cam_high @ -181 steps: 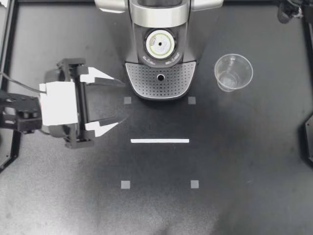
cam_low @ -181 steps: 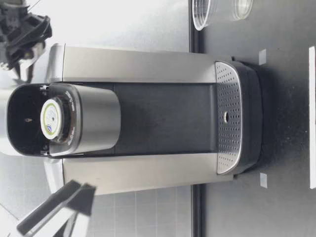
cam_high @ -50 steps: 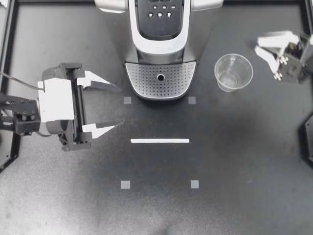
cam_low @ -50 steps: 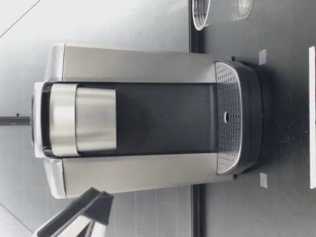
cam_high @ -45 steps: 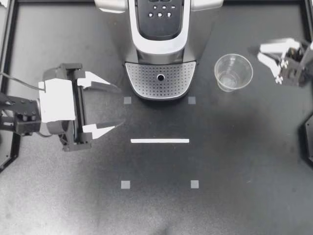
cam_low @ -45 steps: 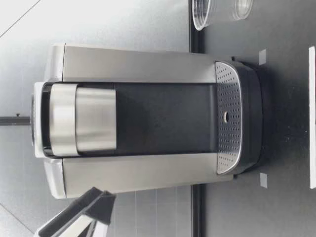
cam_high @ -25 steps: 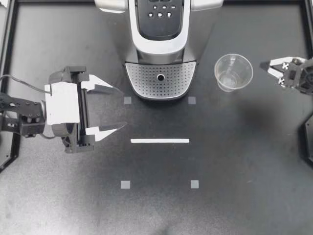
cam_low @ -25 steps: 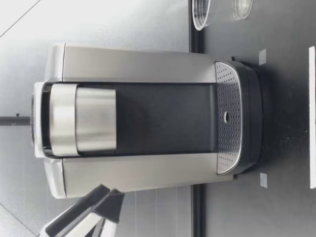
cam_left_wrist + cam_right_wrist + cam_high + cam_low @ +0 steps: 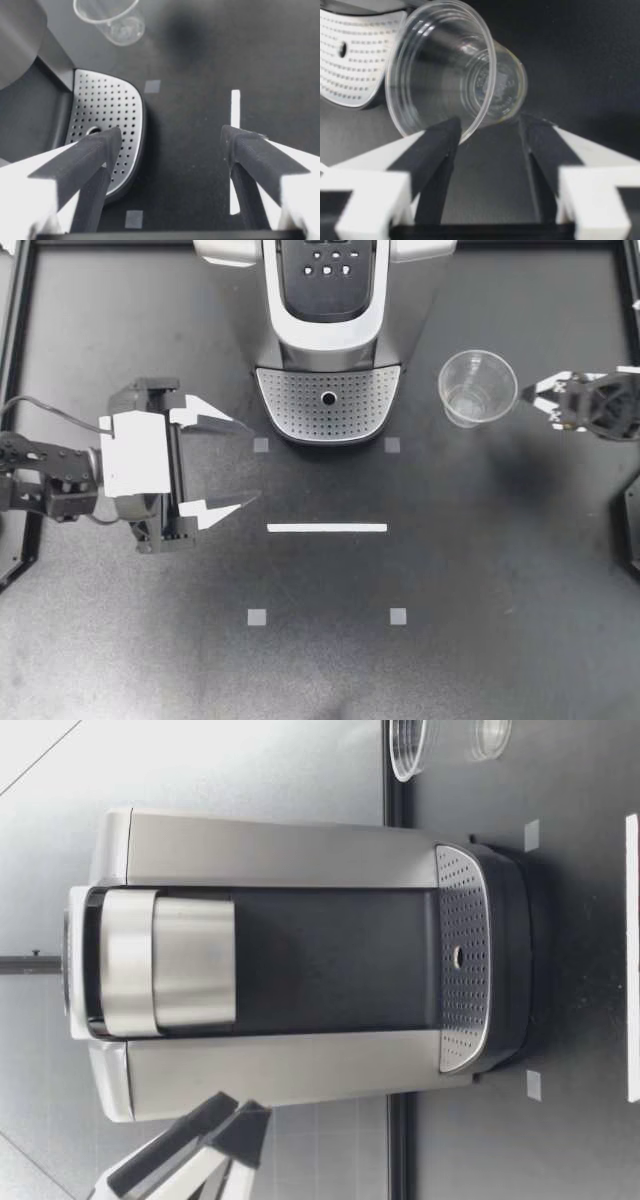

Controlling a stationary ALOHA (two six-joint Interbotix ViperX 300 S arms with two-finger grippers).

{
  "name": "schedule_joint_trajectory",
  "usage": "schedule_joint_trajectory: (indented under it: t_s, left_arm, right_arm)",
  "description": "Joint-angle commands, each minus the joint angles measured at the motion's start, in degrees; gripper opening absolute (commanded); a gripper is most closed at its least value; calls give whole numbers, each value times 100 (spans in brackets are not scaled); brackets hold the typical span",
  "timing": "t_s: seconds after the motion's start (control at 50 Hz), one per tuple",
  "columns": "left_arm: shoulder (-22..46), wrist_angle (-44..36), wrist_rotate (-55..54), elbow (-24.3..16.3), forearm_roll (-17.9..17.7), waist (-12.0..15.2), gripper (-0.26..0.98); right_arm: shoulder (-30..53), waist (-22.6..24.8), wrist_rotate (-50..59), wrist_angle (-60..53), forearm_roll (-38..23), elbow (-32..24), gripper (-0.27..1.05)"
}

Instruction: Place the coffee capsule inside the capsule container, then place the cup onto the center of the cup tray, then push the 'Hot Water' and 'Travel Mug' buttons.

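Our left gripper [image 9: 252, 463] hangs spread wide near the left edge of the table [image 9: 470, 570], holding nothing. Our right gripper [image 9: 540, 400], also parted and empty, sits just beside the cup [image 9: 478, 388], which stands upright toward the far edge, between that gripper and the tray [image 9: 290, 408].

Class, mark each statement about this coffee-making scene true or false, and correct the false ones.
1. The cup stands on the cup tray. False: it stands on the table beside the coffee machine; nothing is on the tray.
2. My left hand is open and holds nothing. True.
3. The coffee machine's lid is down. True.
4. My right hand is shut on the cup. False: it is open, with the cup just ahead of it, not gripped.
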Motion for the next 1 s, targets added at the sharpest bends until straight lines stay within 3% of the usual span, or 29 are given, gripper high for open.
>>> schedule_joint_trajectory:
  t_s: [0.0, 0.46, 0.98]
  left_arm:
    - [-35, -18, -9, -70, 18, 9, 73]
    - [-26, -9, -9, -53, 18, 9, 73]
    - [-26, 0, -9, -26, 18, 9, 73]
  right_arm:
    - [158, -35, -35, -62, -9, -237, 55]
    - [729, -35, -35, -35, -18, -483, 53]
    - [466, -26, 18, 88, -9, -510, 13]
